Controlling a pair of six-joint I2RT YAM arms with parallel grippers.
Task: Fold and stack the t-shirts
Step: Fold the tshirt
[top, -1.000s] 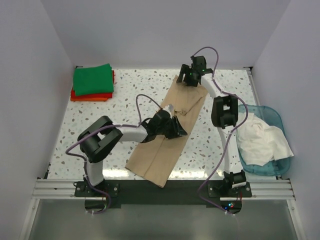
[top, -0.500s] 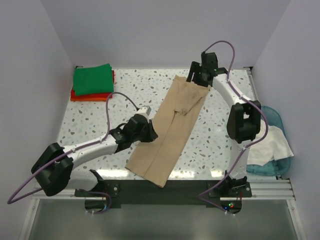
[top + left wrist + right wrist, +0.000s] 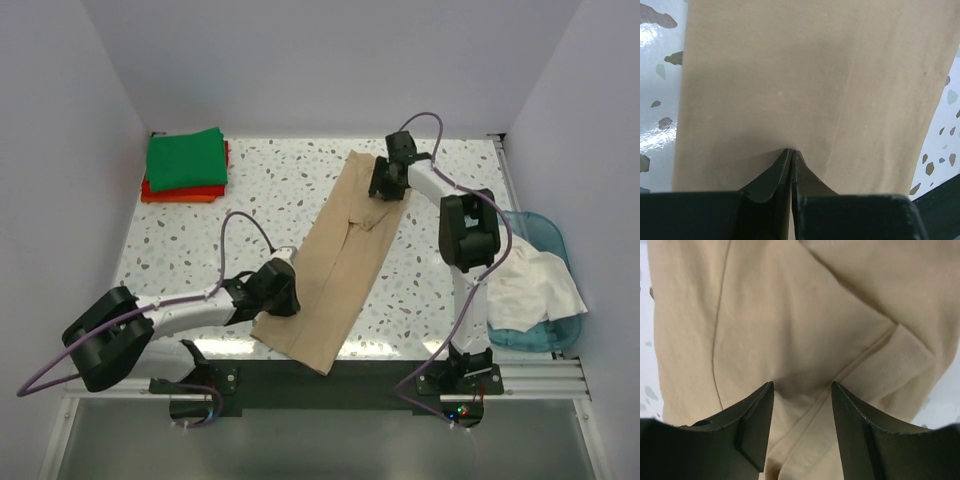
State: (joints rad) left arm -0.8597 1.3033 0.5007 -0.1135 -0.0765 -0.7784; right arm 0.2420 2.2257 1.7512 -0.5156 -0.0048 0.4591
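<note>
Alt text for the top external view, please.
A tan t-shirt, folded into a long strip, lies diagonally on a speckled table, left gripper at its near left edge, right gripper at its far end. Folded green t-shirt on a red-orange t-shirt far left; whitish t-shirt in a blue tub at right.

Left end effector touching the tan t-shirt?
Touching. Left wrist view: left end effector shut, tips resting on the tan t-shirt, cloth flat there.

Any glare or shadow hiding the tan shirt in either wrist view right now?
Left wrist: glare whitens the table beside the tan shirt, and a soft shadow sits ahead of the left pincer. Right wrist: even light, shirt seams clear, right pincer slightly soft.
</note>
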